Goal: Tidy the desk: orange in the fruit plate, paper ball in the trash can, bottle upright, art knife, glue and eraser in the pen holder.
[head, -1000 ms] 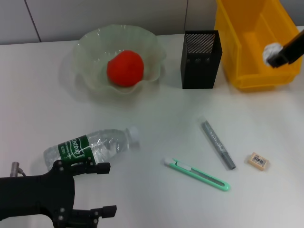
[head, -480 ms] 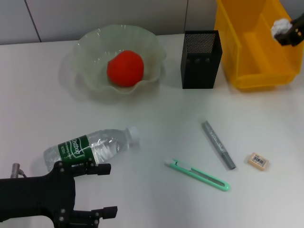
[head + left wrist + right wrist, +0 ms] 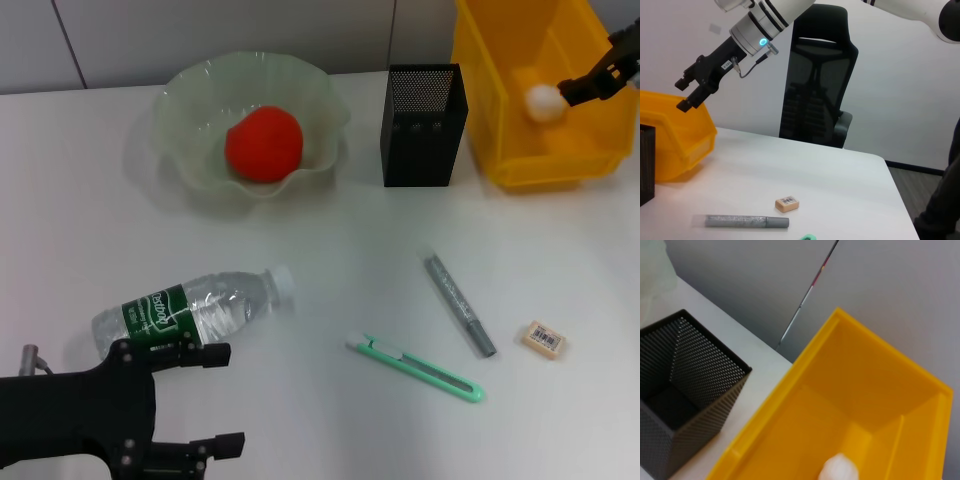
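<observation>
Right end effector (image 3: pixel 590 85) hangs beside paper ball (image 3: pixel 542 102) inside trash can (image 3: pixel 500 120).

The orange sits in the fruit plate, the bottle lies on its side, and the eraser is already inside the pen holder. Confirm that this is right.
Not quite: the eraser is not in the pen holder. The head view shows it lying on the desk, beside the glue. The rest holds: the orange sits in the fruit plate, and the bottle lies on its side.
</observation>
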{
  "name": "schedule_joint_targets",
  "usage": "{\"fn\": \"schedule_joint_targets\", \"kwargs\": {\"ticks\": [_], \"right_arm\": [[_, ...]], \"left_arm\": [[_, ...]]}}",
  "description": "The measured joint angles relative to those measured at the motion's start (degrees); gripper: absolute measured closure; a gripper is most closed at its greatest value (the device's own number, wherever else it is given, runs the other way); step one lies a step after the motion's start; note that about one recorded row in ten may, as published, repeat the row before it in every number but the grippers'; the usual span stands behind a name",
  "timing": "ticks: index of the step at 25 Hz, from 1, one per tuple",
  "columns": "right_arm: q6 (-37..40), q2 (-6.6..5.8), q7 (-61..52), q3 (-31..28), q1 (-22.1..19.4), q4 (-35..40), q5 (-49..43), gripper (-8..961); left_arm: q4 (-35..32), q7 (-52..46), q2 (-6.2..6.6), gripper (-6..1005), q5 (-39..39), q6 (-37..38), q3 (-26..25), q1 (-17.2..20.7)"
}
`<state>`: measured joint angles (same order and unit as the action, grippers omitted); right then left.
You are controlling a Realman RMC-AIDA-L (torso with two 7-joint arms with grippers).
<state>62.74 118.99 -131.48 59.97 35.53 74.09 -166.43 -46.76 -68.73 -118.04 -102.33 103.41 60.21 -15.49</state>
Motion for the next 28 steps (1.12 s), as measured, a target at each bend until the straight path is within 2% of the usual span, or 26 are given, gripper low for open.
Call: {"fn": "schedule_joint_targets", "kwargs": {"ticks": [3,4,6,8,12,14,15,17,19,20,23,24,25,28], "right_arm": [[0.1,0.04,0.1,-0.4,-0.5,0.9,2.3,195],[1.5,-0.19,1.2,-0.9,-1.8,3.0,6.8,178],[3.1,-0.45,2.0,-1.4,-2.5,4.5,9.6,145],[8.3,-1.02,3.3,-3.3,-3.7,7.6,15.4,111],[21.7,-1.36,4.5,-8.9,-4.6,12.7,20.8,112],[29.6,-0.82,6.3,-11.4,-7.0,15.6,26.0,113],[29.6,-0.82,6.3,-11.4,-7.0,15.6,26.0,114],[34.5,-0.33,8.8,-14.2,-9.6,16.4,33.3,114],[41.0,-0.17,13.5,-17.8,-13.1,14.6,42.4,115],[41.0,-0.17,13.5,-17.8,-13.1,14.6,42.4,115],[45.7,-0.15,21.5,-19.6,-16.6,10.1,47.8,115],[47.3,-0.17,27.2,-20.8,-18.4,5.3,49.7,114],[47.3,-0.17,27.2,-20.8,-18.4,5.3,49.7,114],[48.4,-0.33,35.5,-22.4,-20.1,-1.1,50.2,114]], "left_arm": [[0.0,0.0,0.0,170,0.0,0.1,-0.5,0.1],[0.0,0.0,0.0,170,0.0,0.1,-0.5,0.1],[0.0,-0.2,0.0,171,0.0,0.1,-0.6,0.1],[0.0,-0.7,0.01,171,0.0,0.1,-1.1,0.0],[0.0,-1.4,0.01,171,-0.2,0.1,-1.7,-0.2],[-0.2,-1.8,0.1,172,-0.2,0.2,-2.0,-0.3],[-0.3,-1.8,0.12,172,-0.1,0.2,-2.0,-0.3],[-0.3,-1.8,0.12,172,-0.1,0.2,-2.0,-0.3],[-0.4,-1.8,0.14,172,-0.1,0.0,-2.2,-0.4],[-0.4,-1.8,0.14,172,-0.1,0.0,-2.2,-0.4],[-0.7,-1.9,0.0,173,-0.2,-0.2,-4.0,-0.9],[-1.5,-3.5,0.0,173,-0.3,-0.5,-5.5,-1.5],[-2.8,-6.2,0.01,173,-0.3,-1.2,-6.1,-2.2],[-2.8,-6.2,0.01,174,-0.3,-1.2,-6.1,-2.2]]}}
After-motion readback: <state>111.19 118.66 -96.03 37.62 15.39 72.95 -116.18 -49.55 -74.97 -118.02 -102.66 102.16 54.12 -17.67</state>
